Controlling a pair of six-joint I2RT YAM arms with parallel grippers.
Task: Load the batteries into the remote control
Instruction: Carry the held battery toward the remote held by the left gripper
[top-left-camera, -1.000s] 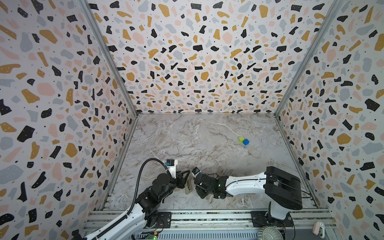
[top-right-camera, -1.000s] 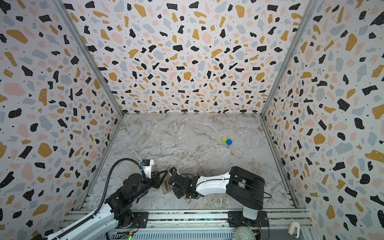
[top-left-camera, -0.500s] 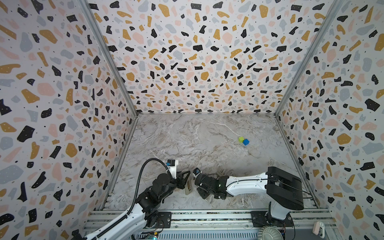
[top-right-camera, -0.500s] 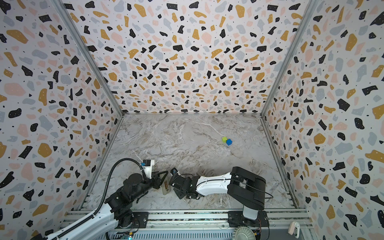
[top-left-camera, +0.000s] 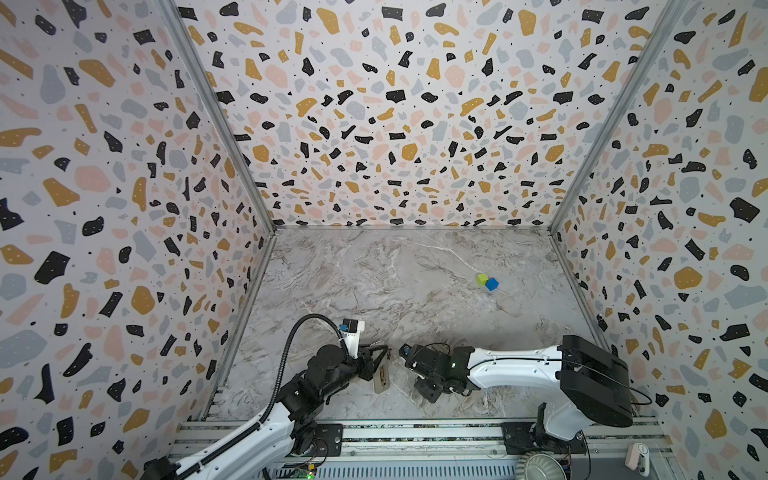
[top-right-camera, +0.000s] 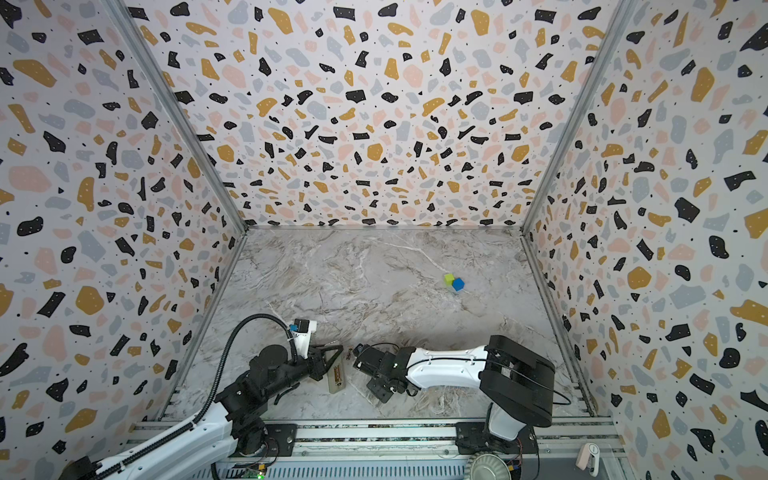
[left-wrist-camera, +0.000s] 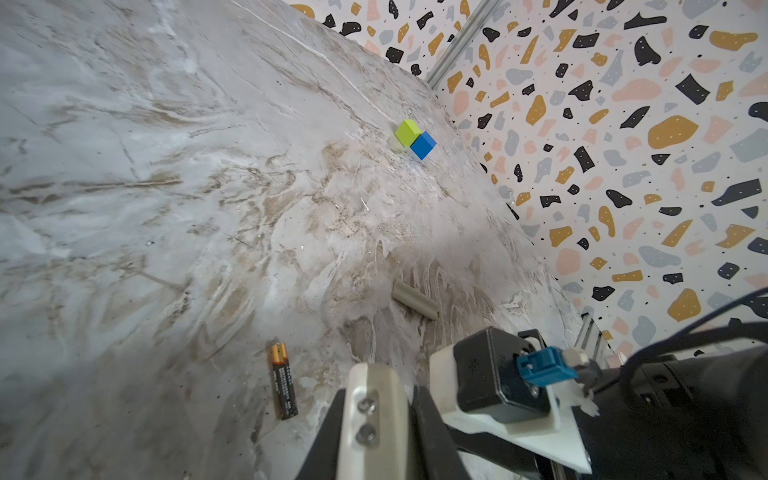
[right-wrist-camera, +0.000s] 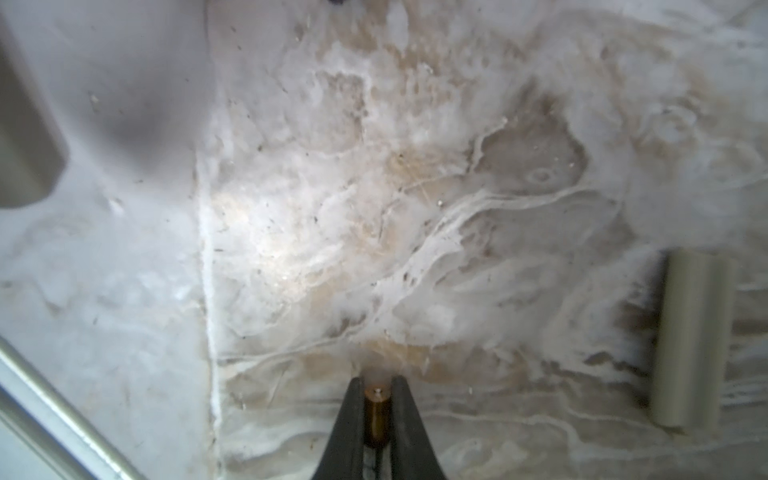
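My left gripper (left-wrist-camera: 378, 399) is shut on the remote control (left-wrist-camera: 372, 382), a slim white handset with two screws showing on its end. In both top views the remote control (top-left-camera: 381, 379) juts from the left gripper (top-left-camera: 375, 365) near the table's front. My right gripper (right-wrist-camera: 377, 384) is shut on one of the batteries (right-wrist-camera: 376, 409), copper end outward, just above the marble. In a top view the right gripper (top-left-camera: 429, 392) hangs right of the remote. A second battery (left-wrist-camera: 283, 380) lies flat on the table beside the remote.
A small grey-beige curved cover piece (left-wrist-camera: 415, 300) lies on the marble, also in the right wrist view (right-wrist-camera: 692, 345). A green cube (top-left-camera: 482, 279) and a blue cube (top-left-camera: 492, 284) touch each other at the back right. Patterned walls enclose three sides; a metal rail (top-left-camera: 415, 432) runs along the front.
The right gripper's jaws have closed on a battery. The right arm has moved right, away from the remote; the left has stayed almost in place and keeps its hold on the remote.
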